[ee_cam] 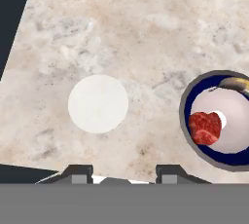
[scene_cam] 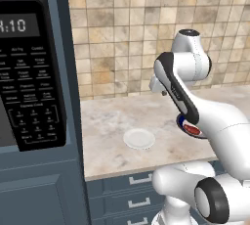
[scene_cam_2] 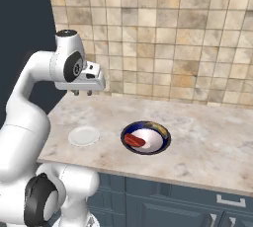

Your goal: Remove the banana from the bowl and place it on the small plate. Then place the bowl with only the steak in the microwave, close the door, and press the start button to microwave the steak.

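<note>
The blue bowl stands on the counter right of the small plate. In it lie the reddish steak and, against the far rim, the yellow-brown banana. In the hand view the bowl is at the right edge, the steak is inside it, and the plate sits left of centre. My gripper hangs open and empty well above the counter, over the plate's side. The arm hides most of the bowl in the left base view. The microwave shows its keypad at left; its door is out of view.
Blue-grey cabinetry frames the microwave and bounds the counter on the left. A tiled wall runs along the back. Drawers sit below the counter's front edge. Bare marble counter stretches right of the bowl.
</note>
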Motion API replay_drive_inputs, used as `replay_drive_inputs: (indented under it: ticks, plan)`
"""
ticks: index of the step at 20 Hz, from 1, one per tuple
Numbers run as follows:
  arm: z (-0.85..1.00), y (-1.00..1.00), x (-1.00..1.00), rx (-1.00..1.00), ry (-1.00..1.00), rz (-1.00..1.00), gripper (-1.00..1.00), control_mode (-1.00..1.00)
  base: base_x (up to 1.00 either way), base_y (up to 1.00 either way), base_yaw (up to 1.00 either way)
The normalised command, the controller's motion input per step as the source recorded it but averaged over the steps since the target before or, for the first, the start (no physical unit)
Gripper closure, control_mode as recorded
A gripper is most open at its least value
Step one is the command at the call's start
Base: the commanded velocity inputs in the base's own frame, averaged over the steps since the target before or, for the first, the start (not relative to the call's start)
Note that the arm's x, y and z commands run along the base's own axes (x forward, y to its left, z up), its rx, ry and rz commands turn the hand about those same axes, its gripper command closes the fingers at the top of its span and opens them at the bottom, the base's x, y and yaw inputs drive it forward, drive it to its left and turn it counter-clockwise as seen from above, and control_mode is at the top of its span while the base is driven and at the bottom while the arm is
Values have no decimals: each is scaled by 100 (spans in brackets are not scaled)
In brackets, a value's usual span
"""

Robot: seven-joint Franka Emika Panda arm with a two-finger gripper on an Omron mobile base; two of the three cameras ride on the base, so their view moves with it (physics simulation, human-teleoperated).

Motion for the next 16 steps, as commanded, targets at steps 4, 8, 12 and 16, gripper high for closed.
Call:
replay_drive_inputs:
  ticks: [4, 8, 12, 16]
  plan:
    - [-6, -4, -11, 0, 0, 0, -100, -100, 0, 0, 0]
    - [-58, -88, -13, 1, 2, 0, -100, -100, 0, 0, 0]
    - [-40, -100, -33, 0, 0, -1, -100, -100, 0, 0, 0]
    - [-23, -100, -10, -13, 1, -2, -100, -100, 0, 0, 0]
